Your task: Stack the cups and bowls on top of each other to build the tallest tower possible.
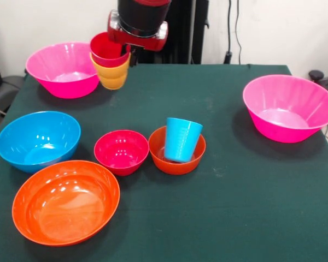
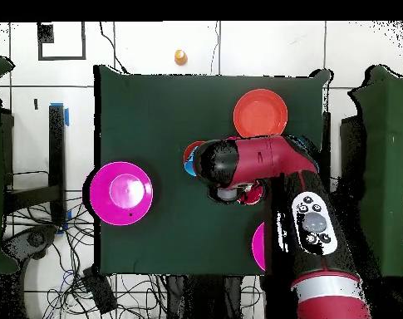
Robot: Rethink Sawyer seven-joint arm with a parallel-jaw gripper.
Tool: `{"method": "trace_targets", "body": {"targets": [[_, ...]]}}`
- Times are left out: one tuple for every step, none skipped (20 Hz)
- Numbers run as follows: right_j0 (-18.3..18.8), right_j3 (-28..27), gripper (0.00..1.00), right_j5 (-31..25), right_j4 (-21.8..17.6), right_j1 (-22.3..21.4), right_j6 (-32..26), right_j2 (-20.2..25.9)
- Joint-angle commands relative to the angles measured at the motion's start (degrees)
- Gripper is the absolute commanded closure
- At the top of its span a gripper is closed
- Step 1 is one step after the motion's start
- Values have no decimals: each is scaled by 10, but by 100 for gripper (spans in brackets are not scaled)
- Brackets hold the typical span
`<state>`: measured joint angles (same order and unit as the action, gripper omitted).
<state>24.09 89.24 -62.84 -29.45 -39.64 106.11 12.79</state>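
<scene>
My gripper (image 1: 128,56) hangs at the table's far edge, shut on the rim of a red cup (image 1: 108,50). That cup is nested in an orange-yellow cup (image 1: 112,73), and the stack is held tilted just above the table, beside the left pink bowl (image 1: 63,71). A blue cup (image 1: 181,139) leans inside the small orange bowl (image 1: 175,161). Next to it sits a small crimson bowl (image 1: 121,153). In the overhead view the arm (image 2: 254,162) partly covers the gripper and the cups.
A blue bowl (image 1: 37,139) and a wide orange bowl (image 1: 65,203) (image 2: 260,112) sit at the front left. A second pink bowl (image 1: 290,109) (image 2: 121,191) stands alone at the right. Dark green cloth (image 1: 235,207) covers the table.
</scene>
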Motion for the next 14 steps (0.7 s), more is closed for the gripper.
{"method": "trace_targets", "body": {"targets": [[-14, 8, 100, -3, 54, 28, 75, 12], [-18, 10, 100, -1, 61, 28, 79, 11], [-21, 12, 100, -2, 73, 29, 83, 11], [-26, 13, 100, 2, 78, 29, 90, 9], [-30, 14, 100, 3, 85, 31, 94, 8], [-34, 13, 100, 7, 92, 33, 99, 7], [-39, 12, 100, 10, 98, 35, 104, 6], [-43, 11, 100, 12, 106, 37, 108, 5], [-48, 10, 100, 13, 115, 38, 113, 4], [-54, 8, 100, 10, 123, 37, 116, 3], [-60, 5, 100, 7, 131, 38, 121, 1], [-67, 0, 100, 6, 137, 40, 126, -3], [-73, -5, 100, 4, 143, 42, 130, -6], [-79, -10, 100, 6, 147, 45, 134, -9]]}}
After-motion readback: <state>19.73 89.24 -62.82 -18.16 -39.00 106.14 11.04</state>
